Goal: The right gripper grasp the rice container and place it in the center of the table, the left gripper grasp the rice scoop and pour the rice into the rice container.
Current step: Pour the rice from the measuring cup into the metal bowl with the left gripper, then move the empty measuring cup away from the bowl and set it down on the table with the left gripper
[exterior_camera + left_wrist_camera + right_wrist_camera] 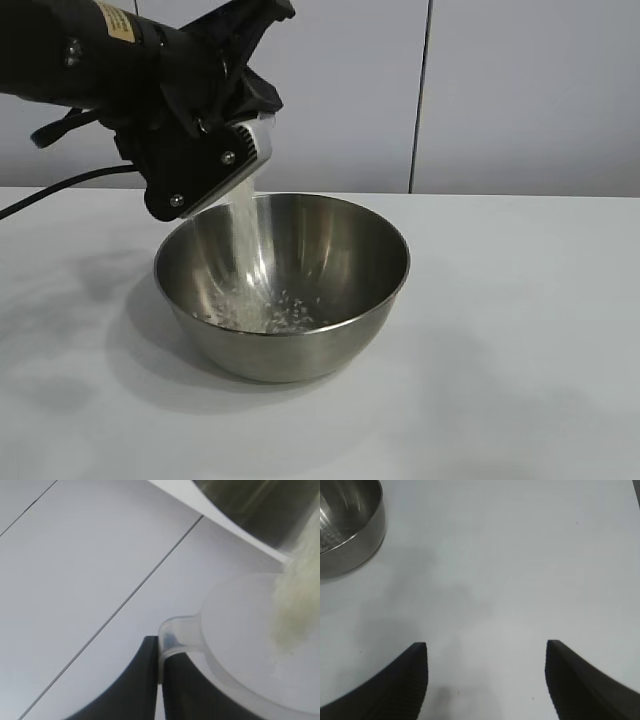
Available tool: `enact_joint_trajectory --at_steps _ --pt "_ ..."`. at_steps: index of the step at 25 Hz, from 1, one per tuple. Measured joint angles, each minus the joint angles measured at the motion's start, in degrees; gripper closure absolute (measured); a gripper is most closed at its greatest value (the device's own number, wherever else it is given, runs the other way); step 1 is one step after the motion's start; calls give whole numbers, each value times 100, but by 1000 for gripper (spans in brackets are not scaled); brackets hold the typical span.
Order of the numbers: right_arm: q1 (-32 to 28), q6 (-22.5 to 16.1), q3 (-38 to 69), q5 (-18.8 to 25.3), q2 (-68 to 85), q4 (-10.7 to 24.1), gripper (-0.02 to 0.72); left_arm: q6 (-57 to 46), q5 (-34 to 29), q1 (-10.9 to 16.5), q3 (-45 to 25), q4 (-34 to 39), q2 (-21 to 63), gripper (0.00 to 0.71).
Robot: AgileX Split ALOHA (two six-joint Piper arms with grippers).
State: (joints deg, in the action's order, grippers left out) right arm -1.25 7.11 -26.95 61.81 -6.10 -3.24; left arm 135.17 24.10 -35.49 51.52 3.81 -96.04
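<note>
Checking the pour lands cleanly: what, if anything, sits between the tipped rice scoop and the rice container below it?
Nothing visible does. The left pincer holds the rice scoop tipped over the rice container, and the rice falls straight inside.

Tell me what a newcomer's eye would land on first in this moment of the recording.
First, the thin white stream of rice falling from the small translucent plastic scoop, tipped in the shut black left gripper above the bowl's left rim. Next, the big shiny steel mixing bowl in the middle of the plain white table, a pale scatter of grains on its bottom. The black right gripper hovers open over bare table beside the bowl.
</note>
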Motion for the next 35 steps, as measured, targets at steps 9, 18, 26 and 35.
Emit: enact_joint_trajectory --at_steps 9,18,26,35 --pt "0 0 0 4 0 0 239 401 565 0 0 -4 0 701" --pt "0 0 0 4 0 0 239 -2450 996 0 0 -1359 0 701" --pt "0 0 0 4 0 0 239 -5477 1921 -13 0 -4385 0 701" --pt "0 0 0 -3 0 0 239 -8916 2452 282 -638 -5413 0 701"
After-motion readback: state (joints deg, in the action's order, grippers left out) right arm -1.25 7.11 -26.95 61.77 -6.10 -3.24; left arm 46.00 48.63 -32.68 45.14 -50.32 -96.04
